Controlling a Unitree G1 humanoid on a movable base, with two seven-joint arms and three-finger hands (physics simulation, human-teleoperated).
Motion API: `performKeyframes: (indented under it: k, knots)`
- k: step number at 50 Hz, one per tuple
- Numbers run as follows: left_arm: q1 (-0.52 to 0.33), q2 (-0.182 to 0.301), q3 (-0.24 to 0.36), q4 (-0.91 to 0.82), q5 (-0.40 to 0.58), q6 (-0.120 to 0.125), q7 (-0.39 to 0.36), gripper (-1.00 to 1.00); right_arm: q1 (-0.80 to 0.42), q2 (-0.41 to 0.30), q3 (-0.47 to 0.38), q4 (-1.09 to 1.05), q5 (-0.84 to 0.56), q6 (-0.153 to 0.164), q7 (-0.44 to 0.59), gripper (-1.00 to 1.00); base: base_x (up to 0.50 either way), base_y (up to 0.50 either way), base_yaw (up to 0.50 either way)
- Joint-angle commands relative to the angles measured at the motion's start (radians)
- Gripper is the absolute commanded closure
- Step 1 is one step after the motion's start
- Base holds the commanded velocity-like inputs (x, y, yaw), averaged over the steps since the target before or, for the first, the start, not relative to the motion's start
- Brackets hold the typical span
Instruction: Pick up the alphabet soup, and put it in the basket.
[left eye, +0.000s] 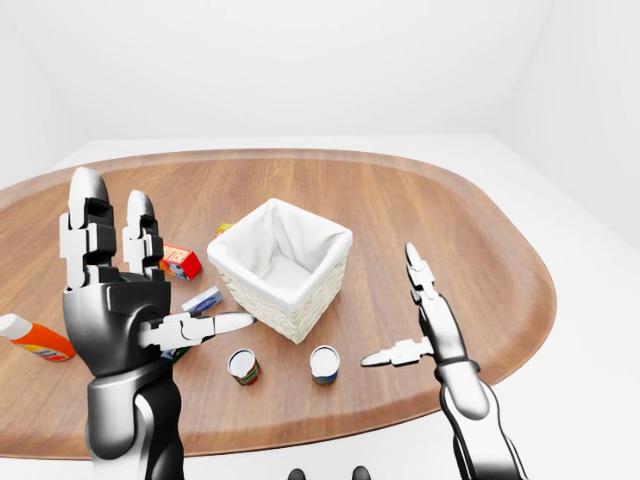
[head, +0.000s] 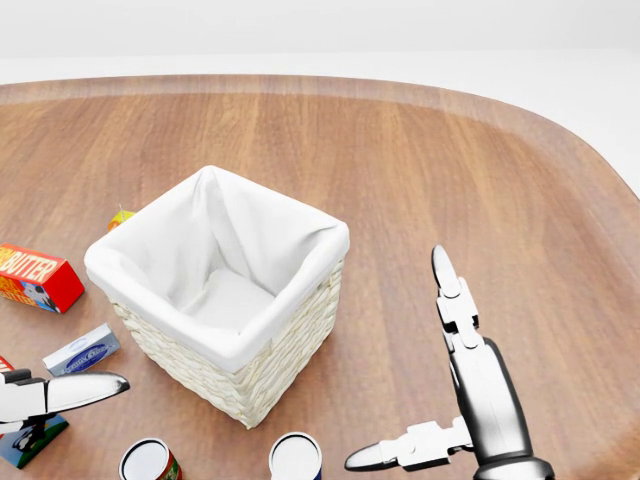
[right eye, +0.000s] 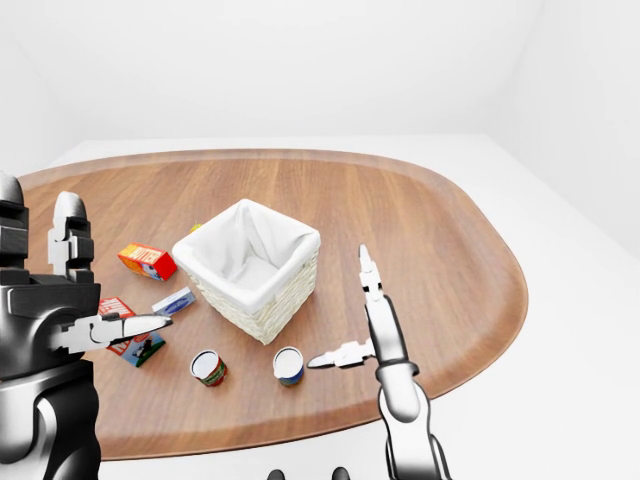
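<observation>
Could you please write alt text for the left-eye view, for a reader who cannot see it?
A square white-lined wicker basket sits empty on a rounded brown wooden table, with two small round cans below it. The robot's open left hand is raised at left, and its open right hand hovers right of the cans.

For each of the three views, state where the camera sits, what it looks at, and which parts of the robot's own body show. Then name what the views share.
Left-eye view: on the head, looking down over the whole wooden table; both arms show, left hand raised, open.
Right-eye view: beside it, nearly the same scene; right hand open near the cans.
Head view: on the head, closer on the basket; only a left fingertip and the right hand show.
Shared: the basket, butter box, two cans.
</observation>
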Motion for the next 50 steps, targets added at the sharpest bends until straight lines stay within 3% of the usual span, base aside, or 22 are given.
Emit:
performKeyframes:
  k: [1, 24, 35, 50]
  knots:
    - [0.003, -0.001, -0.002, -0.003, 0.001, 0.0, 0.0, -1.0, 0.007, -0.005, 0.039, 0.074, -0.041, -0.015, 0.004, -1.0, 0.0, 0.0, 0.0]
    - [0.001, -0.001, -0.001, -0.006, 0.001, 0.0, 0.001, -1.0, 0.003, -0.007, 0.103, 0.219, -0.091, -0.072, -0.002, -1.0, 0.0, 0.0, 0.0]
    - [0.002, -0.002, -0.006, 0.01, 0.008, 0.0, -0.002, -1.0, -0.014, -0.002, 0.138, 0.347, -0.125, -0.137, -0.027, -1.0, 0.0, 0.0, 0.0]
    - [0.0, -0.001, -0.009, 0.009, 0.009, 0.0, 0.0, -1.0, -0.029, 0.01, 0.156, 0.409, -0.147, -0.163, -0.038, -1.0, 0.0, 0.0, 0.0]
